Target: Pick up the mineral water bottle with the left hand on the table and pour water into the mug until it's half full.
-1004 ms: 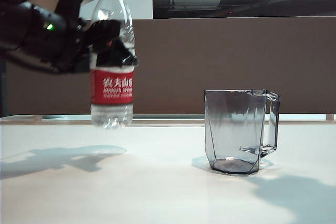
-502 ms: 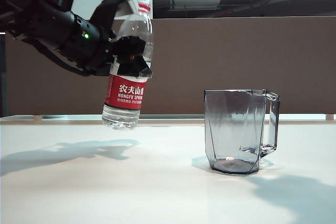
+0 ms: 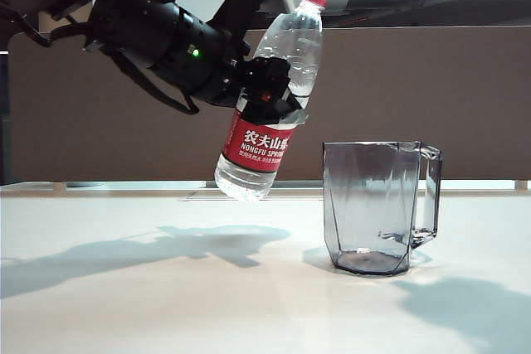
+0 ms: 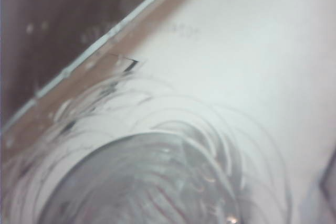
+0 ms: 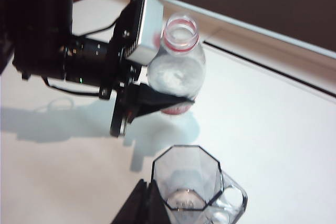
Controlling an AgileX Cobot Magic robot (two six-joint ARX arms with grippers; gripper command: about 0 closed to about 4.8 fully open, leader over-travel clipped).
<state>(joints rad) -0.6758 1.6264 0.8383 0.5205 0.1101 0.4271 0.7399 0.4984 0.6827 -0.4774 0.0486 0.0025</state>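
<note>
The left gripper (image 3: 270, 93) has its fingers (image 3: 264, 79) clamped around the bottle (image 3: 274, 93) just above the label, holding it in the air, clear of the surface (image 3: 166, 304). The bottle's long axis is tilted, its open neck leaning toward the mug (image 3: 377, 205) and its base away from it. The mouth (image 5: 181, 31), uncapped in the right wrist view, is higher than the mug's rim and short of it, not yet over the opening. The mug stands upright and looks empty. The pour, I judge, turns on bringing that mouth above the rim and tipping further along the same axis. Of the right gripper (image 5: 137, 203) only dark tips show beside the mug; it is shut and holds nothing.
</note>
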